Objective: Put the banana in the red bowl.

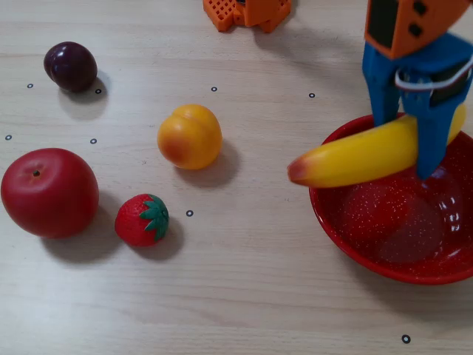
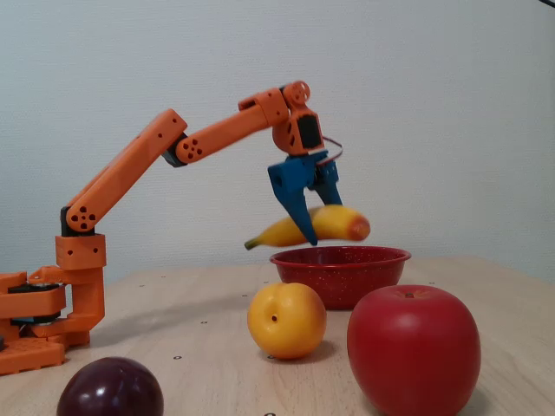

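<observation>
The bench (image 1: 244,274) is pale wood-grain laminate, matte, dotted with small black ring marks. On it stands one orange arm (image 2: 130,173) of blocky printed plastic, its base at the left of the side-on fixed view.

One red bowl (image 1: 347,222) sits at the right edge of the top-down fixed view: round, glossy, enamel-like, sprinkled with fine white speckles. In the side-on fixed view (image 2: 340,270) it shows a flared rim and tapering wall.

One red apple (image 1: 49,192) is smooth and shiny with a dimpled top, the biggest of the fruits. One banana (image 1: 355,157) is long, curved, glossy yellow plastic with an orange-red blunt end; it hangs in the air above the bowl's rim, roughly level, its red end reaching out past the rim in the top-down view (image 2: 334,224). The blue fingers (image 1: 431,140) are clenched round its middle, one on each side.

One peach (image 1: 190,136) is round, yellow-orange with a crease, well apart from the bowl. One plum (image 1: 70,66) is dark purple and glossy. One strawberry (image 1: 142,220) is red, dimpled, capped with green leaves, just beside the apple.
</observation>
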Controlling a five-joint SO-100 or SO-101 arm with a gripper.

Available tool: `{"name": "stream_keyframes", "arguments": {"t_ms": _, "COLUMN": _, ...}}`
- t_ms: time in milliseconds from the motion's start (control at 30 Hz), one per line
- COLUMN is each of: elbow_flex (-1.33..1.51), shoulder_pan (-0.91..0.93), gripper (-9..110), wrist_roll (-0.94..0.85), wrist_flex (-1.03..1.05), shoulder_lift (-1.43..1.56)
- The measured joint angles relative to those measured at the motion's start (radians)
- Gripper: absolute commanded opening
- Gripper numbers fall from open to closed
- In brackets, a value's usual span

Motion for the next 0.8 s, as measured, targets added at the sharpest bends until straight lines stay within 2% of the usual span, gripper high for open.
{"name": "stream_keyframes", "arguments": {"t_ms": 133, "elbow_flex": 0.0, "shoulder_pan": 0.005, "gripper": 1, "wrist_roll": -0.005, "wrist_flex": -0.044, "shoulder_lift": -0.026}}
{"name": "stream_keyframes", "arguments": {"t_ms": 233, "elbow_flex": 0.0, "shoulder_pan": 0.006, "gripper": 37, "wrist_roll": -0.002, "wrist_flex": -0.06, "shoulder_lift": -0.028}}
{"name": "stream_keyframes", "arguments": {"t_ms": 467, "elbow_flex": -0.002, "shoulder_pan": 0.006, "gripper": 42, "wrist_roll": 0.0, "wrist_flex": -0.077, "shoulder_lift": -0.026}}
{"name": "stream_keyframes", "arguments": {"t_ms": 600, "elbow_flex": -0.002, "shoulder_pan": 0.003, "gripper": 37, "wrist_roll": 0.0, "wrist_flex": -0.084, "shoulder_lift": -0.025}}
{"name": "stream_keyframes", "arguments": {"t_ms": 700, "elbow_flex": -0.002, "shoulder_pan": 0.002, "gripper": 22, "wrist_roll": 0.0, "wrist_flex": -0.084, "shoulder_lift": -0.014}}
{"name": "stream_keyframes", "arguments": {"t_ms": 767, "elbow_flex": 0.0, "shoulder_pan": -0.005, "gripper": 8, "wrist_roll": 0.0, "wrist_flex": -0.084, "shoulder_lift": 0.008}}
{"name": "stream_keyframes", "arguments": {"t_ms": 800, "elbow_flex": 0.003, "shoulder_pan": -0.009, "gripper": 7, "wrist_roll": 0.0, "wrist_flex": -0.084, "shoulder_lift": 0.031}}
